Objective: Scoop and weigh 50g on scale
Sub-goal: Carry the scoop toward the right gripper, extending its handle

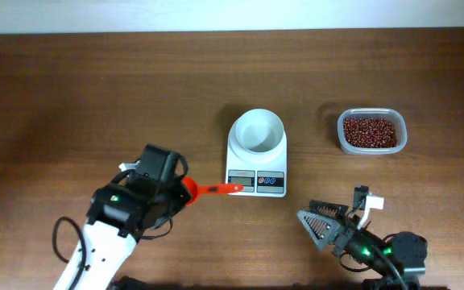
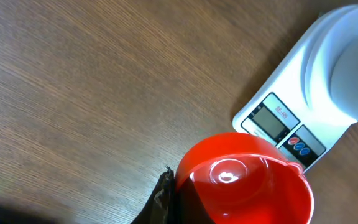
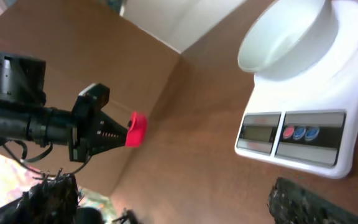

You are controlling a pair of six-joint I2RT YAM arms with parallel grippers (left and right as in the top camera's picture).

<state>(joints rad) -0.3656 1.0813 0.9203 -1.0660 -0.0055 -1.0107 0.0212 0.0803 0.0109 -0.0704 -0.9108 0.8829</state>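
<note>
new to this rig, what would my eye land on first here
The bright red scoop, clamped in the left gripper, its tip by the display of the white scale. Then the scale's empty bowl in the middle, and the clear tub of red beans to its right.

The scale (image 1: 256, 173) sits mid-frame on the surface (image 1: 79, 97), with a bowl (image 1: 257, 131) on its upper part. To its right, well apart, a tub (image 1: 370, 131) holds beans (image 1: 369, 130). Just left of the scale, the left gripper (image 1: 182, 190) holds a scoop (image 1: 209, 189). The right gripper (image 1: 312, 227) is at lower right, below the tub.
</note>
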